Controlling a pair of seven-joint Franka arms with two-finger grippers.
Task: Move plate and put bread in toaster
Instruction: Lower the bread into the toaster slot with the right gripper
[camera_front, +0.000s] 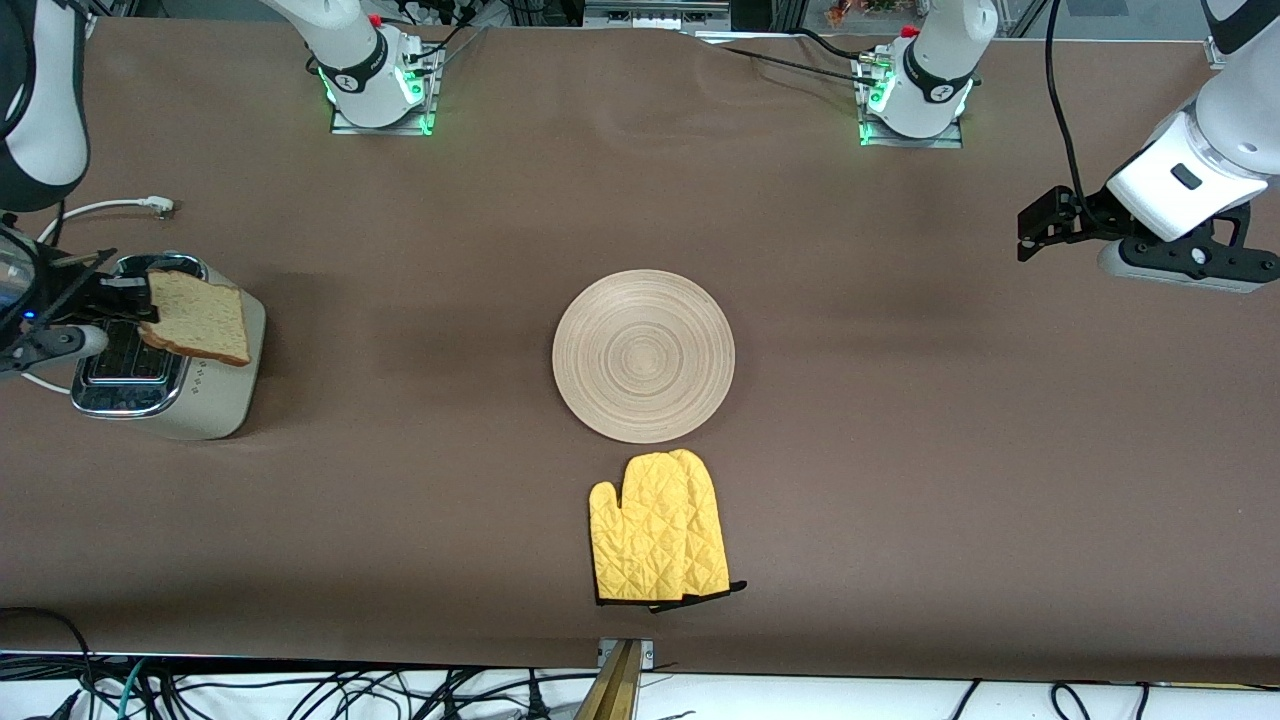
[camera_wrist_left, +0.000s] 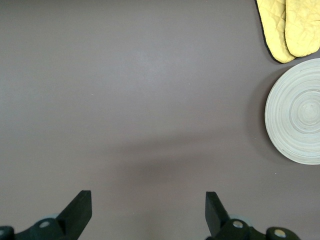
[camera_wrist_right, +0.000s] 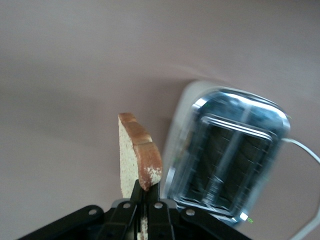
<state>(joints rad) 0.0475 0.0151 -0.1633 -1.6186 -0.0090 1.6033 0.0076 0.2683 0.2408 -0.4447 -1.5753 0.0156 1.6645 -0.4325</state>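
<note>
The bread (camera_front: 200, 317) is a speckled light brown slice held edge-on in my right gripper (camera_front: 128, 300), which is shut on it above the toaster (camera_front: 165, 365) at the right arm's end of the table. In the right wrist view the bread (camera_wrist_right: 137, 155) stands upright between the fingers, beside the toaster's chrome slots (camera_wrist_right: 227, 155). The pale wooden plate (camera_front: 643, 355) lies flat at the table's middle; it also shows in the left wrist view (camera_wrist_left: 296, 117). My left gripper (camera_front: 1040, 228) is open and empty, up over bare table at the left arm's end (camera_wrist_left: 148, 210).
A yellow oven mitt (camera_front: 658, 541) lies nearer the front camera than the plate, almost touching it; the left wrist view shows the mitt too (camera_wrist_left: 289, 27). The toaster's white cord (camera_front: 110, 207) trails toward the robots' bases. Brown cloth covers the table.
</note>
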